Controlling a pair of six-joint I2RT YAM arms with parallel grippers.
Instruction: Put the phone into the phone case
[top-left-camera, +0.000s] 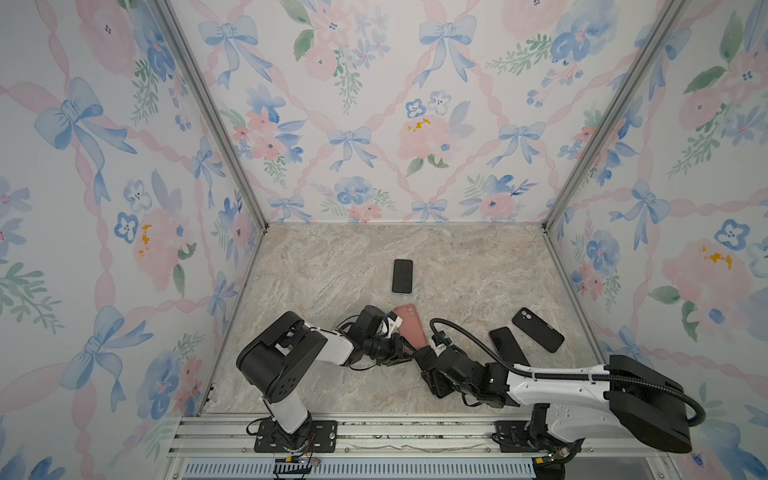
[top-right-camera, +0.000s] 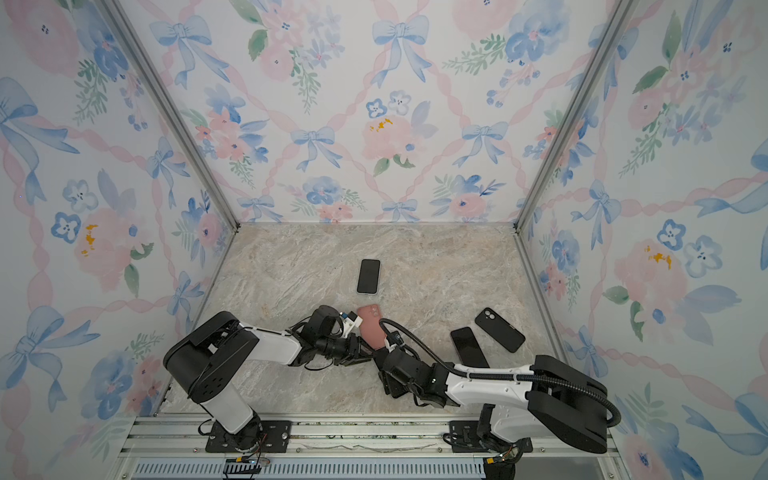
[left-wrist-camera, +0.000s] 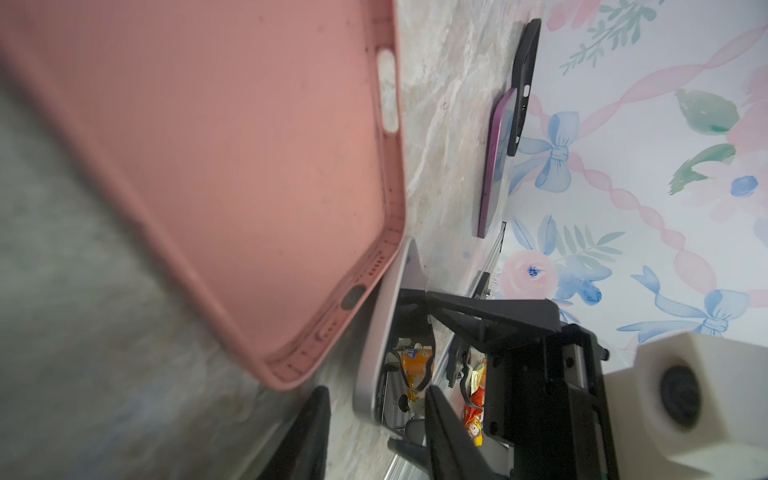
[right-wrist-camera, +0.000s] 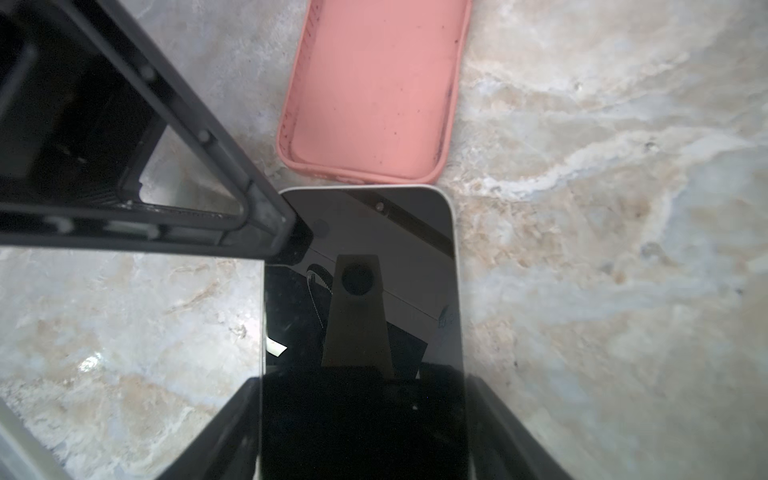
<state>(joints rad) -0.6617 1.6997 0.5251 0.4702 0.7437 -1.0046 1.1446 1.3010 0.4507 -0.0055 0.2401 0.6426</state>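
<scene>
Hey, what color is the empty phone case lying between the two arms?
The case is salmon pink, shown best in the right wrist view.

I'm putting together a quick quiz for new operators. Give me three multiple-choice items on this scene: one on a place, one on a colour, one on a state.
1. Where does the pink case lie?
A) On the table, just beyond the held phone
B) Stacked on another phone
C) Against the back wall

2. What colour is the case farthest right?
A) White
B) Black
C) Yellow

3. The held phone is:
A) Fully seated in the pink case
B) Outside the case, between the right jaws
C) Lying free

Answers:
1 A: the right wrist view shows it flat on the table past the phone's end.
2 B: it shows black in a top view.
3 B: its screen sits outside the case, with the jaws at its sides.
</scene>
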